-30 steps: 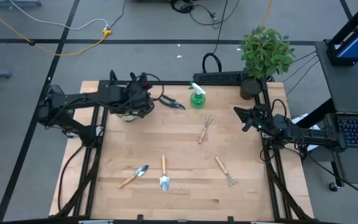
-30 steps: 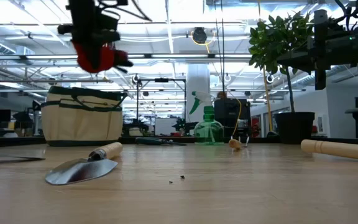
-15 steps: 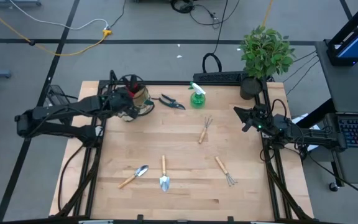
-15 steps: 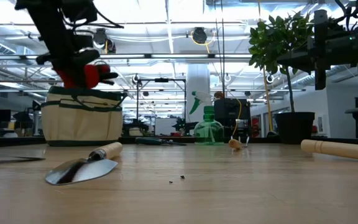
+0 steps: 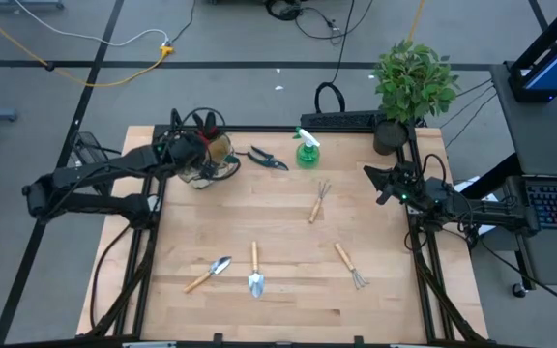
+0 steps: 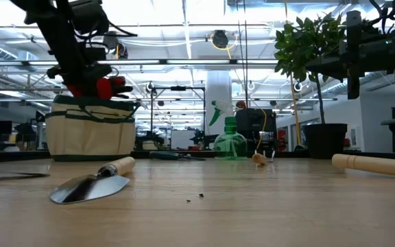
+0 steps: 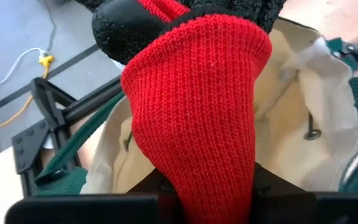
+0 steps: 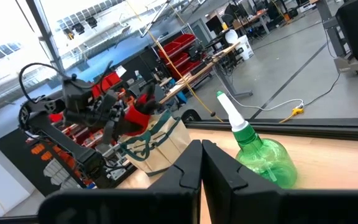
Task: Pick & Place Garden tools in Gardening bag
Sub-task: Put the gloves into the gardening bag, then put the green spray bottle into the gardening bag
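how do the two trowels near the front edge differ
The left trowel lies slanted, blade toward the table's middle; the right trowel lies straight, its blade toward the front edge. Both have silver blades and wooden handles, and lie flat on the table.

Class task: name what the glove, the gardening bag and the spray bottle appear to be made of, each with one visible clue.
Glove: knitted yarn, ribbed red stitches; its black part looks grainy, perhaps a rubbery coating.
Gardening bag: soft tan cloth, likely canvas, folded and seamed, green trim.
Spray bottle: glossy see-through green, probably plastic, with a white nozzle.
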Controlling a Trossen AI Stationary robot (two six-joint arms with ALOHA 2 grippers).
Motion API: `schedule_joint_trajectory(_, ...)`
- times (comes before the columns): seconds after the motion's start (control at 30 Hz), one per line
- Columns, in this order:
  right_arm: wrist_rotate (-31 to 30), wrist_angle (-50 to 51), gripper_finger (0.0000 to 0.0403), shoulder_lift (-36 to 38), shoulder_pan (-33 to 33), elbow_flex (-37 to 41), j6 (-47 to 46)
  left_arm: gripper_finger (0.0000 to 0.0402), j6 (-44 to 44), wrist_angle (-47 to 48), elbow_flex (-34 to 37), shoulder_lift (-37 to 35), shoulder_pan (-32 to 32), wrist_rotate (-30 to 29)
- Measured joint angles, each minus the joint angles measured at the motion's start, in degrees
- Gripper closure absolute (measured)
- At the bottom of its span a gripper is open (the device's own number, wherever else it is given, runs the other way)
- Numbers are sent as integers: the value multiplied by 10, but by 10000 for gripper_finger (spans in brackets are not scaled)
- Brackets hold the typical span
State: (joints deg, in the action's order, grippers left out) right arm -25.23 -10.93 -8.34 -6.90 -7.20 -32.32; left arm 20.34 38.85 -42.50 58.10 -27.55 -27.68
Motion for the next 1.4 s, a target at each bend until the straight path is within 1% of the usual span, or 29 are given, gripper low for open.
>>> schedule_joint_trajectory(0.13, 0, 0, 403, 0, 0, 0, 0, 330, -7, 0, 0, 0, -11, 16)
schedule_joint_trajectory(0.33, 0, 0, 403, 0, 0, 0, 0, 328, -22, 0, 0, 0, -23, 17)
schedule_joint_trajectory(0.43, 0, 0, 403, 0, 0, 0, 0, 319, -22, 2, 0, 0, -30, 17)
schedule_joint_trajectory(0.57, 0, 0, 403, 0, 0, 0, 0, 284, -28, 4, 0, 0, -36, 19)
schedule_joint_trajectory(0.83, 0, 0, 403, 0, 0, 0, 0, 167, -38, 4, 0, 0, -39, 19)
schedule_joint_trajectory(0.97, 0, 0, 403, 0, 0, 0, 0, 124, -54, 5, 0, 0, -39, 20)
schedule_joint_trajectory(1.07, 0, 0, 403, 0, 0, 0, 0, 106, -57, 6, 0, 0, -39, 24)
schedule_joint_trajectory(1.17, 0, 0, 403, 0, 0, 0, 0, 98, -57, 10, 0, 0, -39, 25)
schedule_joint_trajectory(1.4, 0, 0, 403, 0, 0, 0, 0, 102, -53, 7, -1, -16, -39, 27)
